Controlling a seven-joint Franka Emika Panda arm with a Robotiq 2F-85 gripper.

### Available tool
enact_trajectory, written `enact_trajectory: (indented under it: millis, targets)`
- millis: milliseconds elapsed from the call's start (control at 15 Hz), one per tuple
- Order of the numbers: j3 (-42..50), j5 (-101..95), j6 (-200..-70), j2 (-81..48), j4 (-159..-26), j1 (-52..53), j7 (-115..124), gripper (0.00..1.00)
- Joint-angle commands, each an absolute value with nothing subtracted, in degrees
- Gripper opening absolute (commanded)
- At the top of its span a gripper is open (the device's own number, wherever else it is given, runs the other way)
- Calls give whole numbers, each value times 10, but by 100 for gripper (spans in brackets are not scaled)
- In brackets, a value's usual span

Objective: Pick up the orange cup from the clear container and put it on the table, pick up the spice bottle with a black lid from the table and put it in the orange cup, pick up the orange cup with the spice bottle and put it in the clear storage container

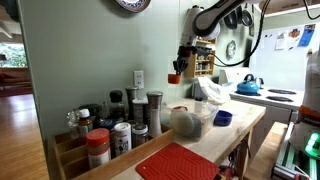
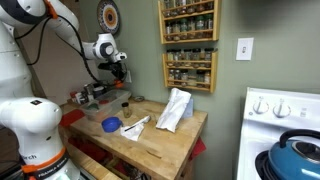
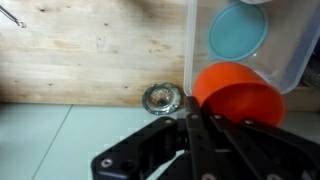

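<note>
My gripper (image 1: 180,62) hangs high above the wooden table (image 1: 240,128), shut on the rim of the small orange cup (image 1: 174,77). In the wrist view the orange cup (image 3: 240,95) fills the space just past my fingers (image 3: 192,125), which pinch its wall. The clear container (image 1: 190,121) stands on the table below and to one side of the cup. In the wrist view its wall (image 3: 292,55) lies right behind the cup. A small dark-lidded spice bottle (image 2: 126,105) stands on the table under the gripper (image 2: 119,70). The round shiny thing (image 3: 162,97) beside the cup is a small dish by the wall.
A small blue cup (image 1: 222,118) sits beside the container, and a blue round shape (image 3: 238,30) shows through its wall. Several spice jars (image 1: 118,128) crowd a rack. A red mat (image 1: 178,162), a white bag (image 2: 174,108), a wall spice shelf (image 2: 188,45) and a stove with a blue kettle (image 2: 298,158) are nearby.
</note>
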State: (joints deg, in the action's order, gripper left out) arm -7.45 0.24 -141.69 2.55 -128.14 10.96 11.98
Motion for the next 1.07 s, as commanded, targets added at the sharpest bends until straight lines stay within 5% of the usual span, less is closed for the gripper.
enact_trajectory:
  millis: [0,1000]
  targets:
    - [-83,3,-1416,25,-1282,102,119,1]
    - [43,-202,-1600,-134,-1332,73,335,1]
